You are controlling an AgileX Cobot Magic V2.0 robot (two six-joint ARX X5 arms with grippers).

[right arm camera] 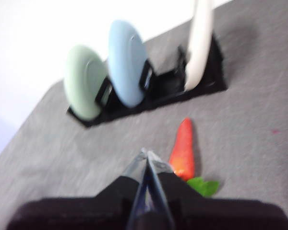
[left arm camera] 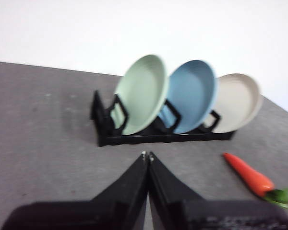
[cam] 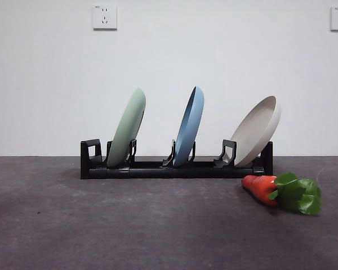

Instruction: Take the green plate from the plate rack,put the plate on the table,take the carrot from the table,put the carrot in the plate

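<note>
Green plate (left arm camera: 141, 93) stands on edge in end slot of plate rack (cam: 174, 169), straight ahead of left gripper (left arm camera: 147, 155), jaws pinched shut, empty; right gripper (right arm camera: 146, 155) likewise shut, nearer carrot (right arm camera: 183, 148) on table (cam: 129, 225).

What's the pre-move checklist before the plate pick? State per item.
1. Green plate seated in the plate rack, at the end away from the carrot, leaning: ok.
2. Gap between it and the blue plate: they stand apart in the front view: ok.
3. Left tool ready to grasp: jaws shut, back from the rack: not ok, open first.
4. Right tool out of the way: jaws shut, above the table near the carrot: ok.
5. Bare table in front of the rack for setting the plate down: ok.
6. Carrot lying free on the table by the beige plate end: ok.
</note>
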